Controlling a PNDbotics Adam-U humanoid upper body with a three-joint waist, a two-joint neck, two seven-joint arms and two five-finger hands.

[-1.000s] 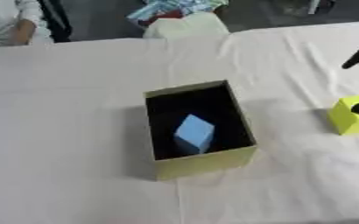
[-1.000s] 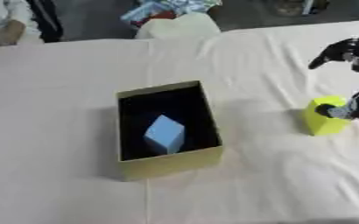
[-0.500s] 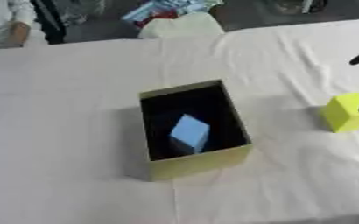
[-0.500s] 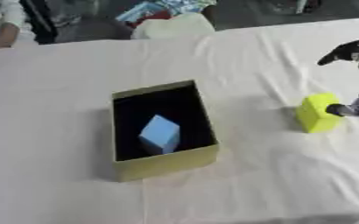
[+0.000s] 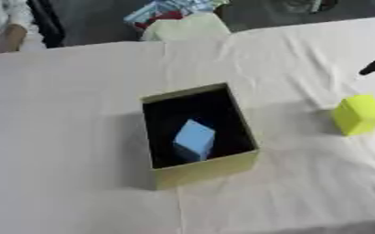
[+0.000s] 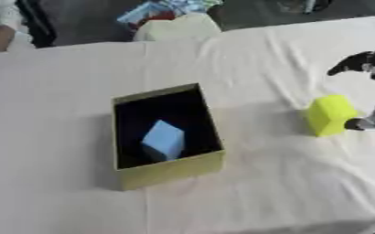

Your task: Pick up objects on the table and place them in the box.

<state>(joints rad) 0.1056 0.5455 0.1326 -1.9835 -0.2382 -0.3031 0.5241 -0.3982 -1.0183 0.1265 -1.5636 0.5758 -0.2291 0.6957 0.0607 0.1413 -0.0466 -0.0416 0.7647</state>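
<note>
Tablecloth [image 6: 247, 192]: creased white cloth. Box [image 6: 171, 171]: matt, probably cardboard. Yellow block [image 6: 329, 114]: smooth, matt.

— What lies beyond the table [image 5: 78, 91]?
— Its white cloth runs to the far edge; behind that, dark floor [image 5: 94, 23], a pale cushion-like shape [image 5: 187, 28] and colourful clutter [image 5: 171, 9].

Soft, even light on my table [image 5: 71, 91]; everything looks slightly blurred, and the box [image 5: 197, 170] casts a faint shadow toward 9 o'clock.
</note>
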